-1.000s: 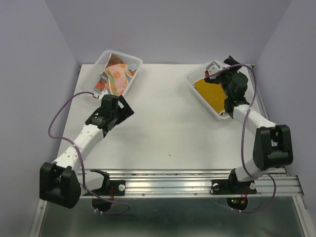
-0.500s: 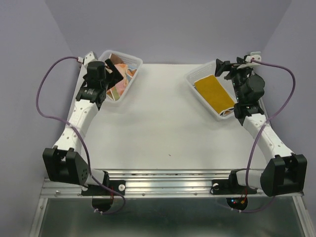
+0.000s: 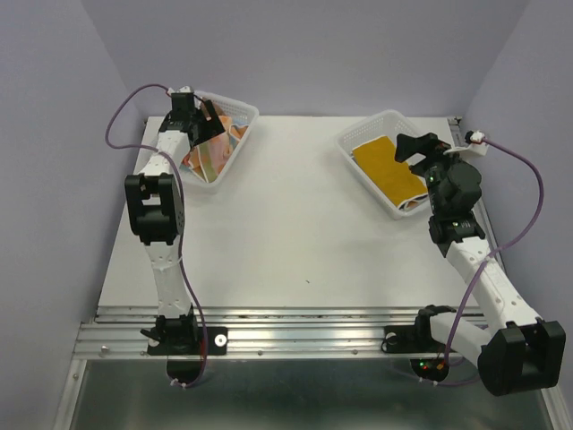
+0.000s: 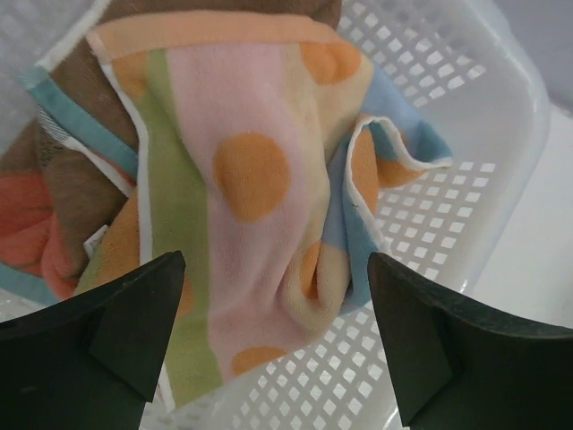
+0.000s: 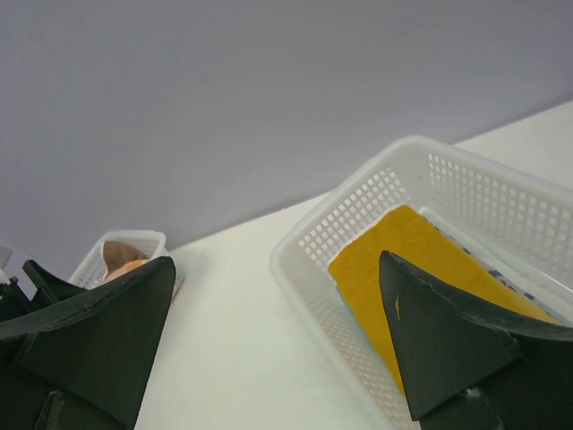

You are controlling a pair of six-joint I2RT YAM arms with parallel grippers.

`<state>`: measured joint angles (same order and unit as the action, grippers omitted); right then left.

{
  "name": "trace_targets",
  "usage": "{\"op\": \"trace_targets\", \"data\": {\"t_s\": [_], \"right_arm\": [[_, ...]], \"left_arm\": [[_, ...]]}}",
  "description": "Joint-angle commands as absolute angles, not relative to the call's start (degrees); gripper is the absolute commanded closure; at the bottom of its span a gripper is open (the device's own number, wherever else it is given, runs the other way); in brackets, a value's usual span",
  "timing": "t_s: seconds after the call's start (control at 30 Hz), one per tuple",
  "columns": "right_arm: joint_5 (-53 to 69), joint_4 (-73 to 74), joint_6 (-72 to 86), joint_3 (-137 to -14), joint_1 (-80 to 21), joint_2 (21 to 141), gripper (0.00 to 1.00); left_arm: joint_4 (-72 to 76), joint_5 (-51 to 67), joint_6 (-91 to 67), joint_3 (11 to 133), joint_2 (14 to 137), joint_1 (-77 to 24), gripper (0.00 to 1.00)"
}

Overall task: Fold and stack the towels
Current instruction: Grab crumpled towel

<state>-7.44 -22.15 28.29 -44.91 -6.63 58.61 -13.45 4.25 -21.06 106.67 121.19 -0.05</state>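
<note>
The white table (image 3: 295, 233) spreads out beneath both grippers, with a bare stretch between them. The left arm (image 3: 154, 202) stands tall and folded, reaching to the far left corner. The right arm (image 3: 474, 269) stretches along the right edge.

Directly under the left gripper (image 4: 273, 269) sits the left basket (image 4: 483, 179), white mesh. Ahead of and below the right gripper (image 5: 276, 269) lies the right basket (image 5: 358, 206), its near rim just beyond the fingertips.

A pastel spotted towel (image 4: 242, 179), crumpled and striped pink, green and cream with orange dots, lies in the left basket right below the gap between the left fingers. To that gripper's left, a brown towel (image 4: 81, 90) is bunched beneath it. To its right, a light blue towel (image 4: 398, 112) with orange dots pokes out. A mustard towel (image 5: 421, 251) lies folded flat in the right basket, below and to the left of the right gripper.

The left gripper's jaws are spread wide, nothing between them, poised over the heap. The right gripper's jaws are likewise wide apart and grasp nothing.
</note>
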Motion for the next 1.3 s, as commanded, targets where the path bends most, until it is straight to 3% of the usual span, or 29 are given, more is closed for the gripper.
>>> {"op": "trace_targets", "data": {"t_s": [0.0,0.2,0.3,0.37,0.43,0.63,0.67,0.73,0.77,0.8,1.27], "right_arm": [[-12.56,-18.28,30.41,-43.51,-6.24,58.71,0.00],[-14.15,-14.86,30.24,-43.68,-6.24,60.03,0.00],[-15.38,-13.89,30.24,-43.86,-6.24,60.12,0.00],[-15.91,-13.36,30.41,-43.77,-6.24,60.03,0.00],[-16.17,-12.66,30.41,-43.86,-6.24,59.77,0.00],[-17.14,-10.90,30.32,-43.51,-6.24,57.84,0.00],[-17.05,-10.81,30.32,-43.33,-6.15,57.57,0.00],[-16.79,-10.64,30.32,-43.07,-6.24,56.87,0.00],[-16.87,-10.55,30.32,-42.89,-6.15,56.69,0.00],[-16.96,-10.63,30.32,-42.72,-6.24,56.43,0.00],[-15.65,-10.11,30.76,-41.13,-6.24,54.14,0.00]], "left_arm": [[-15.20,11.08,-18.54,113.72,124.36,-0.53,0.06],[-18.19,5.37,-19.33,115.31,129.10,-0.53,0.07],[-18.63,5.36,-19.60,115.84,130.34,-0.53,0.14],[-18.63,6.76,-19.51,116.01,131.13,-0.53,0.30],[-18.89,7.03,-19.51,116.36,132.09,-0.53,0.37],[-21.71,6.24,-20.04,119.44,135.44,-0.53,0.42],[-21.71,6.50,-20.13,119.62,135.44,-0.53,0.55],[-21.71,6.77,-20.30,119.62,134.83,-0.53,0.72],[-21.71,7.20,-20.30,119.18,134.39,-0.53,0.97],[-21.62,7.21,-20.30,118.92,133.95,-0.53,1.00],[-22.76,5.45,-19.42,112.42,115.06,-0.53,1.00]]}}
